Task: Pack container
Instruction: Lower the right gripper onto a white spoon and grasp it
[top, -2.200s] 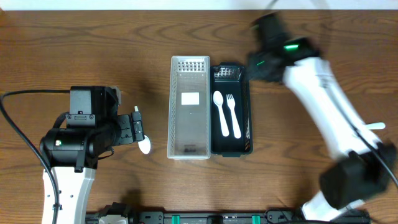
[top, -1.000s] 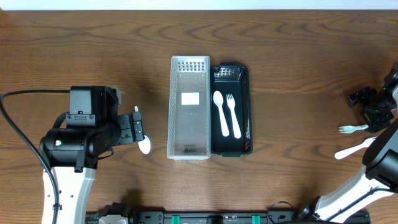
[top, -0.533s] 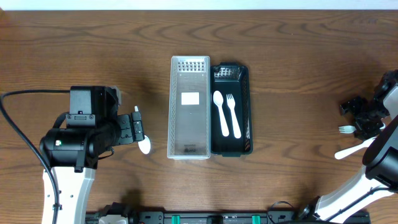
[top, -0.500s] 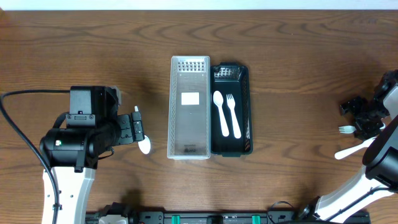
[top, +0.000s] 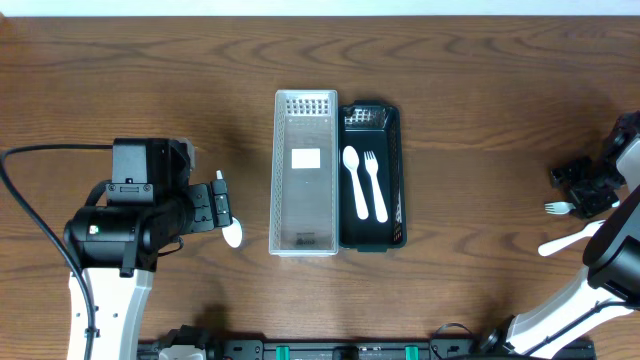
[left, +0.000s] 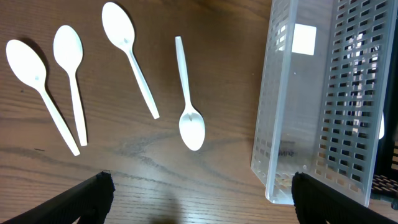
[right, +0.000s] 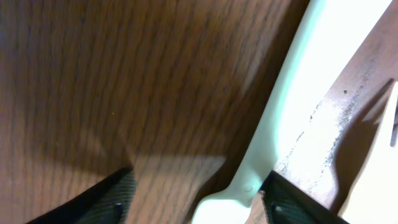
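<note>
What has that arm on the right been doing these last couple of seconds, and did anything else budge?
The right arm swung away from above the black tray to the far right. Its right pincer now sits low by a white fork, fingers apart, gripping nothing. The left arm, the clear container, and the spoon and fork in the tray stayed put.

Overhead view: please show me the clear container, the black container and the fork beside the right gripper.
clear container (top: 305, 205), overhead view, on its bare floor.
black container (top: 366, 232), overhead view, on the bare floor below the cutlery.
fork (top: 557, 208), overhead view, on its tined end.
</note>
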